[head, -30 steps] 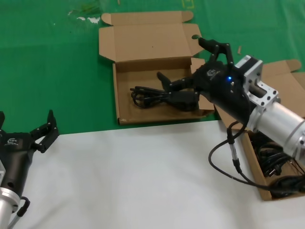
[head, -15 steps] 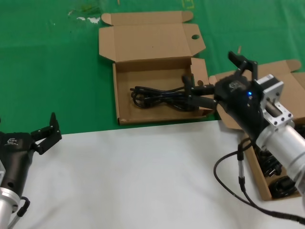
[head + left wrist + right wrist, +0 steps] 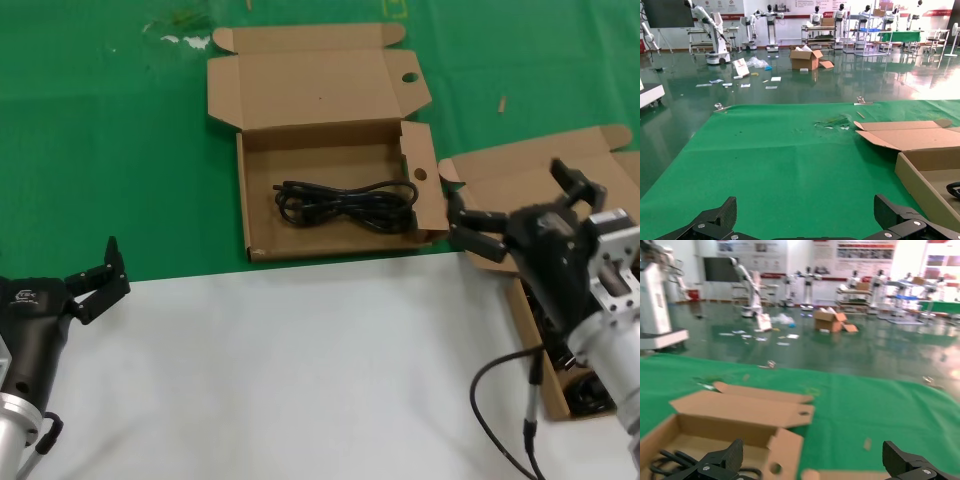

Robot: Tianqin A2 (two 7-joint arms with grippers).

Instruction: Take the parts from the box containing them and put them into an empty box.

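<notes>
The box [image 3: 322,98], brown with round holes in its flaps, lies open at the back centre. One black coiled cable [image 3: 346,203] lies on its floor. That box [image 3: 742,412] and the cable [image 3: 671,459] also show in the right wrist view. My right gripper [image 3: 518,206] hangs open and holds nothing, just right of this box and above the lid of the box containing the parts [image 3: 520,165]. More black cables [image 3: 556,335] lie there, mostly hidden by my right arm. My left gripper [image 3: 55,256] waits open at the near left.
A white table surface [image 3: 280,370] fills the front, and green cloth [image 3: 110,150] covers the back. In the left wrist view the left gripper [image 3: 805,210] faces bare green cloth, with the holed box's wall [image 3: 920,182] to one side.
My right gripper has drawn back out of the holed box toward the right box, leaving the cable lying inside. The left arm has barely moved.
</notes>
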